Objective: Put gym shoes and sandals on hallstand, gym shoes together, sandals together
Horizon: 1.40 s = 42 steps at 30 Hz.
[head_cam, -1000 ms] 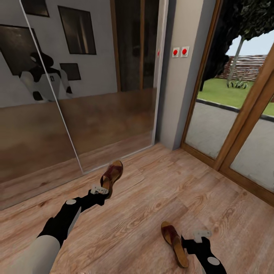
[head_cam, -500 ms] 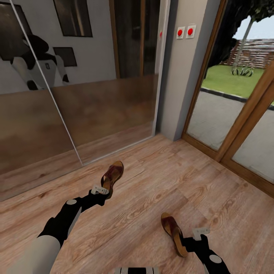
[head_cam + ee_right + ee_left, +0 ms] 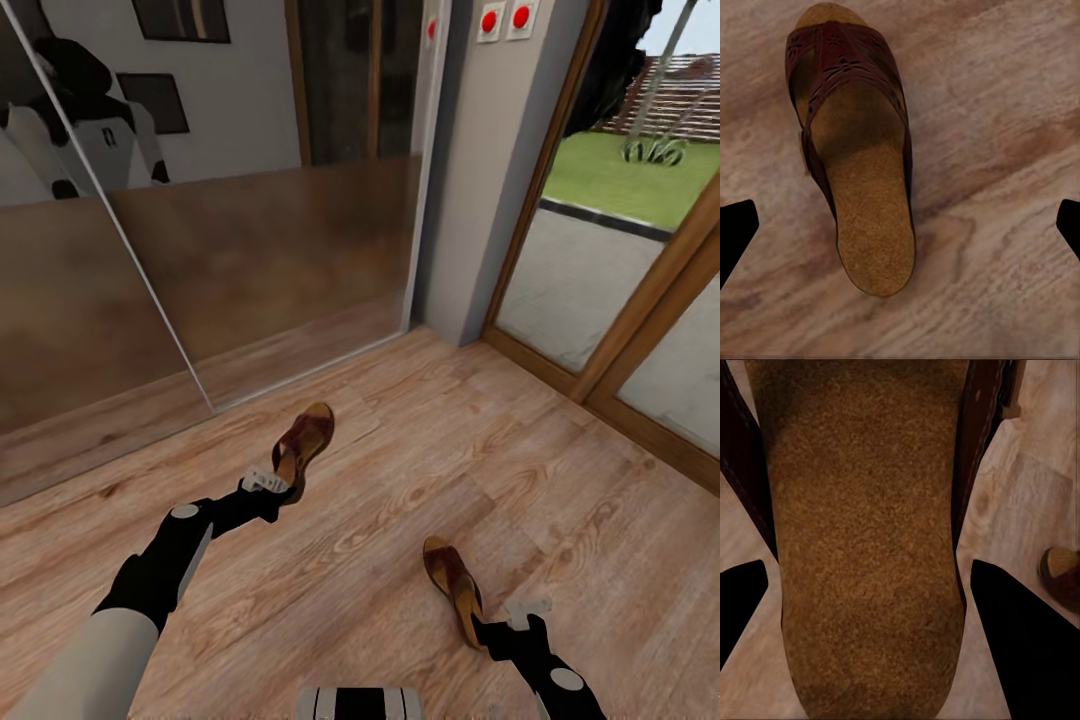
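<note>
Head view: our left arm is stretched forward and low, left gripper (image 3: 268, 487) at the heel of the far dark brown leather sandal with tan footbed (image 3: 305, 448). That sandal lies on the light brown wood-grain plank floor (image 3: 400, 480), long axis toward 1 o'clock, toe pointing at the mirrored sliding wardrobe doors (image 3: 200, 240), with a strip of floor between toe and door track. Our right arm is bent in at bottom right, right gripper (image 3: 508, 628) just behind the heel of the near brown sandal (image 3: 452, 585), whose long axis runs toward 11 o'clock. Open floor toward the glass door with wooden frame (image 3: 600, 300) at 2 o'clock.

Left wrist view: tan footbed between the dark fingers (image 3: 1020, 637), jaws apart on either side; we can't tell if they touch.

Right wrist view: the sandal lies flat, heel toward the camera; finger tips (image 3: 735, 225) wide apart, nothing clamped.
</note>
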Available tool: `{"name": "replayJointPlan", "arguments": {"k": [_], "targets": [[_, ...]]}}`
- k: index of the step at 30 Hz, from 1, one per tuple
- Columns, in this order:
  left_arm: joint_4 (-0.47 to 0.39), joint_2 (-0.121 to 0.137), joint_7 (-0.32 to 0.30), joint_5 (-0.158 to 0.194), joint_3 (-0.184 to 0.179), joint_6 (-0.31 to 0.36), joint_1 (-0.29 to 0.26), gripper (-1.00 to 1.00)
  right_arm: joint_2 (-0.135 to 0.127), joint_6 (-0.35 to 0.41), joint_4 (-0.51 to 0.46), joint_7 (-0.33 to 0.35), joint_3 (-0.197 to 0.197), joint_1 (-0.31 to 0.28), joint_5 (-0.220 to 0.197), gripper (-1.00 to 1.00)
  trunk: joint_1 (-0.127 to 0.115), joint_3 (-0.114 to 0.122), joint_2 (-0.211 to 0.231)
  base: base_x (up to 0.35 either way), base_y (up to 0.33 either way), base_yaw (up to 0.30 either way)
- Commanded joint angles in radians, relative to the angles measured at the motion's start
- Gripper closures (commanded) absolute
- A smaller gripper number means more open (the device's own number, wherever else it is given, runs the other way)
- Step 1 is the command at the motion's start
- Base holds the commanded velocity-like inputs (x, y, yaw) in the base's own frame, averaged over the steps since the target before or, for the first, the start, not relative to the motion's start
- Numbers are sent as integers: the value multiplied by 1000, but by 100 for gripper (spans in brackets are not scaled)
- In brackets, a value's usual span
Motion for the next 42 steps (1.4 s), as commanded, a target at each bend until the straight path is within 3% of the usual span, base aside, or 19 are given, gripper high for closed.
{"name": "replayJointPlan", "arguments": {"k": [1, 9, 13, 40, 42], "targets": [[-15, -1, -12, -3, 4, 20, 0, 100, 1, 0, -1, 8, -5, 0, 10, -100, 0, -6, -1, 0, 0, 0], [-213, -1, -31, 1, 3, 170, 2, 100, 1, 0, -1, 6, -5, 0, 10, -100, 4, -44, -2, 0, 0, 0], [-341, -1, -33, 1, 1, 283, 11, 100, 1, 0, -1, 6, -5, 0, 10, -100, 5, -53, -3, 0, 0, 0], [-360, 2, -36, 0, -1, 300, 17, 100, 2, -1, 1, 6, -2, 0, 10, -100, 5, -53, -3, 28, 0, 0], [-361, 2, -37, 0, -1, 300, 17, 100, 2, -1, 1, 5, -3, 0, 10, -100, 6, -61, -3, 0, 0, 0]]}}
